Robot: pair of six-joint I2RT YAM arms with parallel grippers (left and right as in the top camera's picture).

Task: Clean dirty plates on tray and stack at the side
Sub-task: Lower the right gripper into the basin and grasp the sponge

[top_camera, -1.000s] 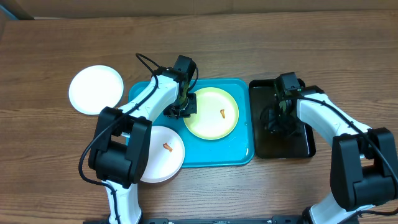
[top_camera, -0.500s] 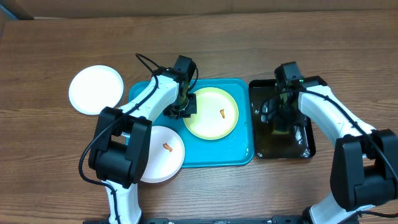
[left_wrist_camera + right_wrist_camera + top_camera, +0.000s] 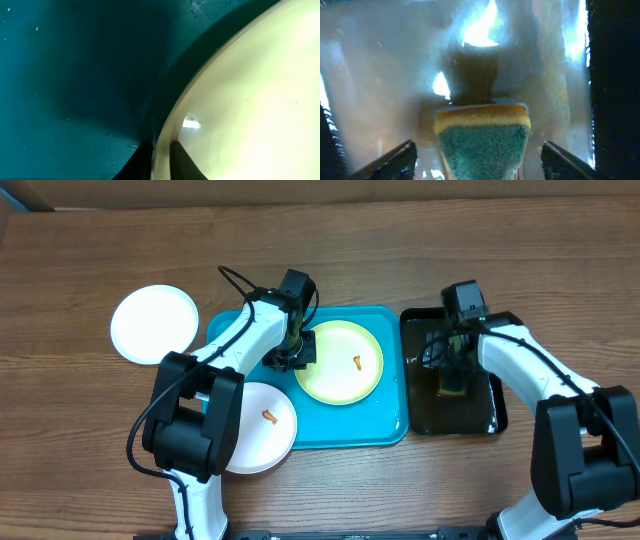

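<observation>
- The pale yellow-green plate (image 3: 340, 375) lies on the far right part of the turquoise tray (image 3: 340, 425), with an orange smear (image 3: 357, 362) near its middle.
- Its left rim is pinched by the left claw (image 3: 293, 352), presumably so that the plate is steadied or can be tilted for wiping.
- In the left wrist view the fingers (image 3: 182, 160) are seen astride that rim with barely a gap, so this claw is judged closed on the plate.
- The right claw (image 3: 480, 160) is held wide open over the black tray (image 3: 412, 420). Its fingers are set on either side of a yellow-and-green sponge (image 3: 482, 140) without touching it, so a pickup is judged to be the step in hand.
- The sponge lies in the black tray, whose floor glints as if wet, probably so that the sponge can be soaked.
- Three plates are counted:
  - the yellow-green one;
  - a smeared white plate (image 3: 262, 425) overhanging the tray's near left corner;
  - an unmarked white plate (image 3: 154, 323) set on the counter (image 3: 100, 430) at the far left, apparently to begin the stack.
- Two trays, one sponge and two arms are counted.
</observation>
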